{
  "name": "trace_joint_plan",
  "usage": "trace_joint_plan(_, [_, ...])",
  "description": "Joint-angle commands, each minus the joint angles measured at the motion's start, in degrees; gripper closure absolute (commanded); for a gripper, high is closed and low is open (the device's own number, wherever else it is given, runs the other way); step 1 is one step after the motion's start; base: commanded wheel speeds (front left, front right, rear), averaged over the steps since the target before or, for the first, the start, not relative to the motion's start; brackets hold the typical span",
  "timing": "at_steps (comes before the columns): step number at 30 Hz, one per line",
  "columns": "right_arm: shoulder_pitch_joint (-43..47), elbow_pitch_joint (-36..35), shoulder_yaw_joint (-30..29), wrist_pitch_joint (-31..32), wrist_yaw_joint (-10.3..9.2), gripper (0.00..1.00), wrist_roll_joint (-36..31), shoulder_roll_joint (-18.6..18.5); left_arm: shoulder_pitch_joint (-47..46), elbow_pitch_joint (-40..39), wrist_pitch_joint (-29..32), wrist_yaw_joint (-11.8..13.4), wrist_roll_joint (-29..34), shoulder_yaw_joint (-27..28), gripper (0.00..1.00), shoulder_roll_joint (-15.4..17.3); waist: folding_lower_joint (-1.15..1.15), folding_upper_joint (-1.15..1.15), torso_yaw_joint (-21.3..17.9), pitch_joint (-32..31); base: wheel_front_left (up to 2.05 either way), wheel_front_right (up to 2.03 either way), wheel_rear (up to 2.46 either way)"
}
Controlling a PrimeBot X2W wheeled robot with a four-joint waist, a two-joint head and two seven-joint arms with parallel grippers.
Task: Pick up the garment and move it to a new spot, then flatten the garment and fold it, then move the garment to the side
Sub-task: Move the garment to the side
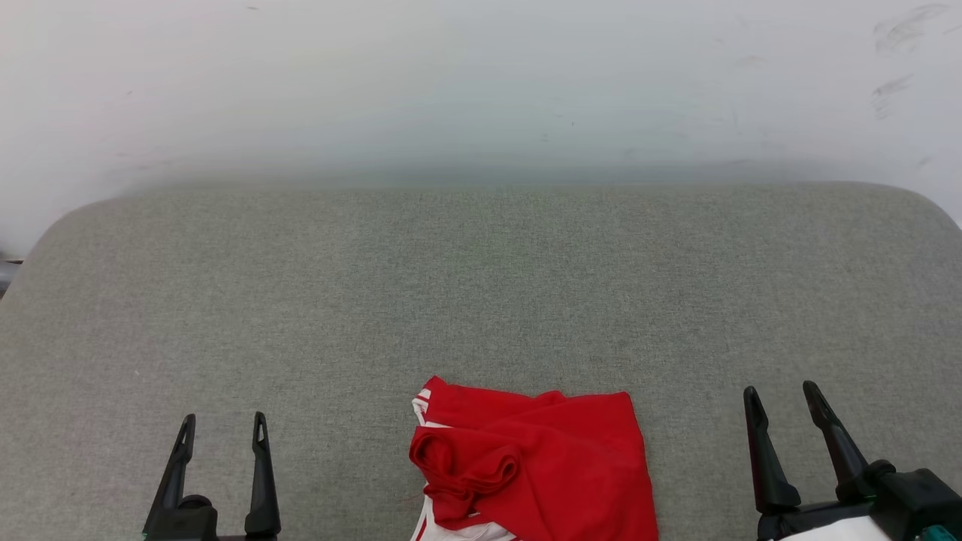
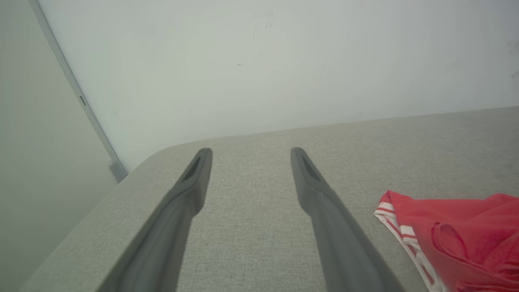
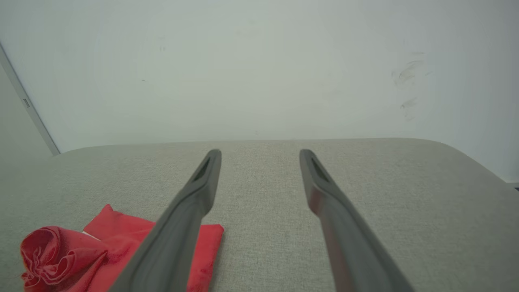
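Note:
The garment [image 1: 541, 466] lies crumpled on the grey fabric surface at the bottom centre of the head view, red with a bit of red-and-white striped trim at its left edge. My left gripper [image 1: 222, 424] stands open at the lower left, well clear of it. My right gripper [image 1: 782, 394] stands open at the lower right, also apart from it. In the left wrist view the garment [image 2: 454, 239] sits to the right of my open left gripper [image 2: 250, 151]. In the right wrist view the garment [image 3: 81, 251] bunches at the lower left, partly behind a finger of my open right gripper [image 3: 259, 152].
The grey padded surface [image 1: 481, 300] stretches wide ahead, with rounded far corners and a pale wall [image 1: 481, 75] behind it. A vertical grey strip [image 2: 77, 93] runs down the wall at the left.

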Motion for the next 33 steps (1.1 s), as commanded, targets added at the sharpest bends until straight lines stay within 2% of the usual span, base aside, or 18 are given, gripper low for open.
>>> trace_joint_plan(1, [0.6, -0.3, -0.2, -0.2, -0.05, 0.00, 0.3, 0.3, 0.5, 0.2, -0.1, 0.0, 0.0, 0.1, 0.00, 0.2, 0.01, 0.00, 0.0, 0.0, 0.00, 0.00, 0.00])
trace_joint_plan(10, [-1.1, -0.2, -0.4, -0.2, -0.05, 0.00, -0.5, 0.5, -0.3, 1.2, -0.1, -0.3, -0.5, -0.1, 0.00, 0.2, 0.01, 0.00, 0.5, 0.0, 0.00, 0.00, 0.00])
trace_joint_plan(16, [-9.3, -1.3, 0.6, 5.5, -0.05, 0.00, 1.1, -4.9, -1.0, 1.8, -0.1, -0.5, -0.7, -0.4, 0.00, 0.0, 0.01, 0.00, 1.3, 0.1, 0.00, 0.00, 0.00])
trace_joint_plan(18, [-12.8, -1.4, 2.7, 9.2, -0.05, 0.00, 2.3, -8.0, -1.1, 2.0, -0.1, -0.6, -0.9, -0.3, 0.00, -0.1, 0.01, 0.00, 1.6, 0.2, 0.00, 0.00, 0.00])
trace_joint_plan(19, [-18.0, -1.3, 6.4, 16.0, -0.05, 0.00, 5.7, -12.2, -1.5, 2.1, -0.1, -0.8, -1.0, -0.4, 0.00, -0.2, 0.01, 0.00, 2.1, 0.5, 0.00, 0.00, 0.00])
trace_joint_plan(26, [-25.3, -0.7, 17.5, 35.9, -0.06, 0.00, 18.7, -20.1, -2.3, 2.5, -0.1, -1.0, -0.9, -0.5, 0.00, -0.5, 0.01, 0.00, 3.1, 1.2, 0.00, 0.00, 0.00])
trace_joint_plan(29, [-25.5, -0.1, 21.8, 43.8, -0.05, 0.00, 24.2, -22.9, -2.4, 2.6, -0.1, -1.0, -0.9, -0.4, 0.00, -0.6, 0.01, 0.00, 3.5, 1.6, 0.00, 0.00, 0.00])
trace_joint_plan(33, [-24.0, 0.9, 26.2, 50.9, -0.05, 0.00, 29.5, -25.7, -3.0, 2.6, -0.1, -1.1, -0.8, -0.5, 0.00, -0.8, 0.01, 0.00, 4.1, 2.4, 0.00, 0.00, 0.00])
